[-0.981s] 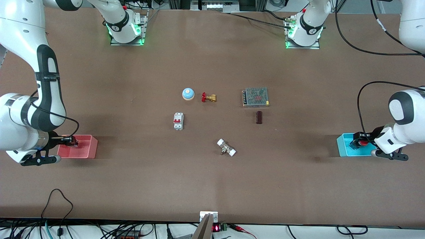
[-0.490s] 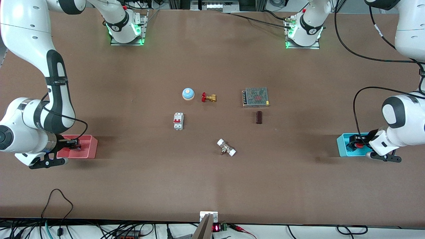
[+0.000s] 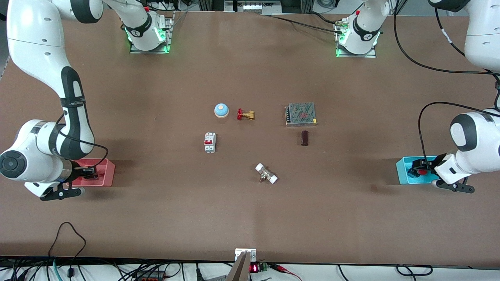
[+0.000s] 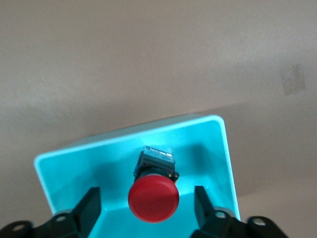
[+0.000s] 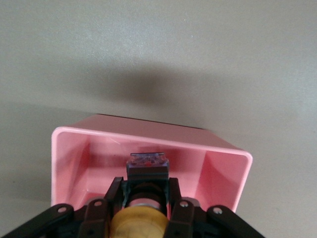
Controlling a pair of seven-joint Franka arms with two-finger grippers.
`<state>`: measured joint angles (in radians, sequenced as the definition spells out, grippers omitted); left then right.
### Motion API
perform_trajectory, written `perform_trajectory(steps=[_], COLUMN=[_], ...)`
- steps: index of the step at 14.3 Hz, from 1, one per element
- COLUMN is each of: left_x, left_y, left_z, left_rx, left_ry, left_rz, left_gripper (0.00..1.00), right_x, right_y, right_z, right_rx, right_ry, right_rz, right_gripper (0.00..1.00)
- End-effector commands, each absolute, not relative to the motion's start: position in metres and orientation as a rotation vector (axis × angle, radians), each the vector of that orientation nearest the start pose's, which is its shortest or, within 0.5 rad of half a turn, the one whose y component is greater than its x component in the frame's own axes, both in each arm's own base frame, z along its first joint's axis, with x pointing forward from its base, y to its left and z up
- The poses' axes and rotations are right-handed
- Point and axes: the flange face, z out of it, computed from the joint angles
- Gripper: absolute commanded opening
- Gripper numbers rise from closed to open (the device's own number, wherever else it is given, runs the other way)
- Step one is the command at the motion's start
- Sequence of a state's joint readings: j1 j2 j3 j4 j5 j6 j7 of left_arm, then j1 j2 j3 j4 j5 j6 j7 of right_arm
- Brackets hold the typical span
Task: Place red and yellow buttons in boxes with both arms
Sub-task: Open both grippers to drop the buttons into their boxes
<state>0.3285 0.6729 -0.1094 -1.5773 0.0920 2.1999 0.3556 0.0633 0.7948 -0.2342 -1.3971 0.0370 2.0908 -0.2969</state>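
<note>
The cyan box [image 3: 402,171] stands at the left arm's end of the table. The red button [image 3: 420,171] is inside it. In the left wrist view the red button [image 4: 153,198] sits in the cyan box [image 4: 208,148]. My left gripper [image 4: 146,196] is open, with a finger on each side of the cap and clear of it. The pink box [image 3: 105,175] stands at the right arm's end. My right gripper [image 3: 90,172] reaches into it. In the right wrist view my right gripper [image 5: 146,184] is shut on the yellow button [image 5: 138,223] inside the pink box [image 5: 148,141].
Mid-table are a blue-and-cream bell [image 3: 221,110], a brass valve with a red handle [image 3: 245,114], a circuit breaker [image 3: 210,142], a metal power supply [image 3: 300,114], a dark block [image 3: 304,137] and a white-ended fitting [image 3: 266,173].
Both hands have sunk a little lower into their boxes. The right arm's elbow has swung toward the table's middle.
</note>
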Motion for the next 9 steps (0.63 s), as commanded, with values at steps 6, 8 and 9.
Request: perform_trajectory(steps=[6, 8, 9], left_x=[0.691, 0.689, 0.685], left_y=[0.09, 0.054, 0.042], left_z=[0.311, 0.328, 0.337], left_rx=[-3.1, -3.103, -3.1], left_ry=[0.174, 0.113, 0.097], left_rz=[-0.029, -0.017, 0.004], left_gripper=[1.0, 1.0, 1.0], right_x=[0.716, 0.716, 0.716], right_y=[-0.092, -0.092, -0.092], right_z=[0.227, 0.227, 0.227], right_rx=[-3.239, -3.238, -3.237], right_ry=[-0.272, -0.266, -0.253], right_rz=[0.145, 0.144, 0.143], right_gripper=[0.17, 0.31, 0.55])
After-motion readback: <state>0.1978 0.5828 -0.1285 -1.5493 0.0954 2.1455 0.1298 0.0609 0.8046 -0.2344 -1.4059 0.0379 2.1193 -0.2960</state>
